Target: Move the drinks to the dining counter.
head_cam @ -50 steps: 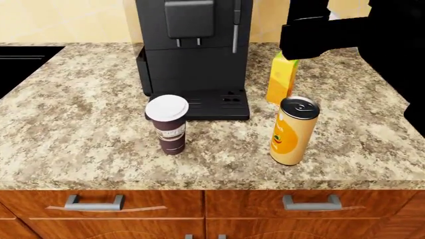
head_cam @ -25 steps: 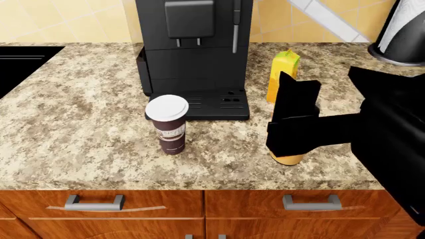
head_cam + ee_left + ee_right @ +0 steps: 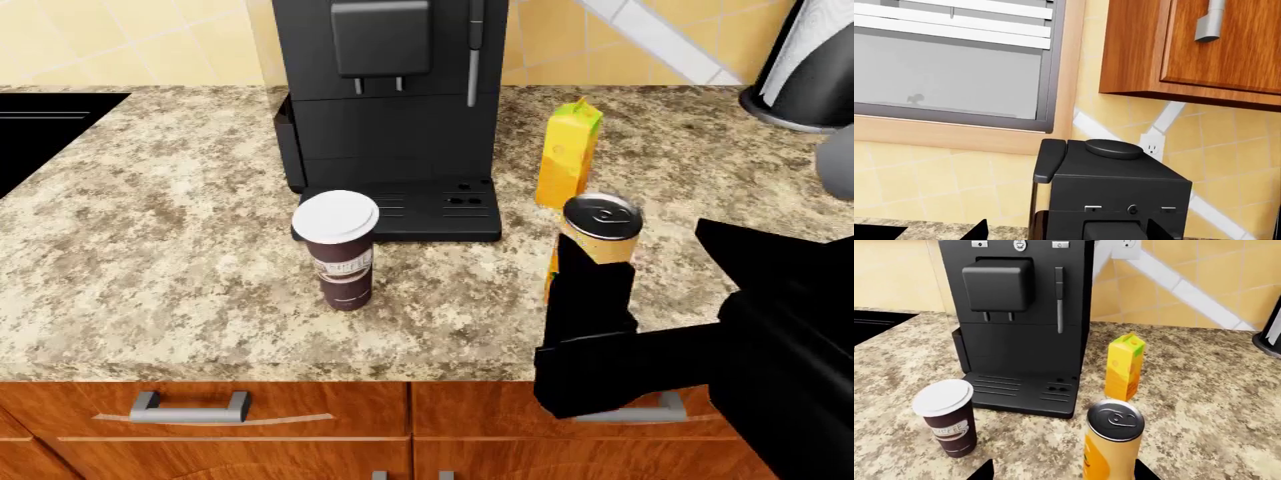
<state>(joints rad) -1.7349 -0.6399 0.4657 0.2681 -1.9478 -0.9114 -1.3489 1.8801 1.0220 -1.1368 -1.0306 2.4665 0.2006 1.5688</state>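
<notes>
At the lower right of the head view, the right gripper point(image 3: 587, 300) is reaching in over the counter edge toward the tall orange-yellow can point(image 3: 598, 228). Its fingers are standing apart, and in the right wrist view their dark tips are showing at the bottom of the frame on either side of the can — lined up, it seems, to close round the body, though nothing is clamped yet. Left of centre, the dark brown paper cup point(image 3: 339, 250) is standing upright in front of the drip tray of the black coffee machine point(image 3: 387, 110). Further up, just behind the can, the yellow-orange juice carton point(image 3: 567, 152) is waiting beside the machine. All three drinks are sitting on the granite counter point(image 3: 147, 240) with the drawers below; the dining counter is appearing in no view. The left gripper point(image 3: 1066, 233) is held high, facing the machine's top and the wall — its fingers apart and empty.
</notes>
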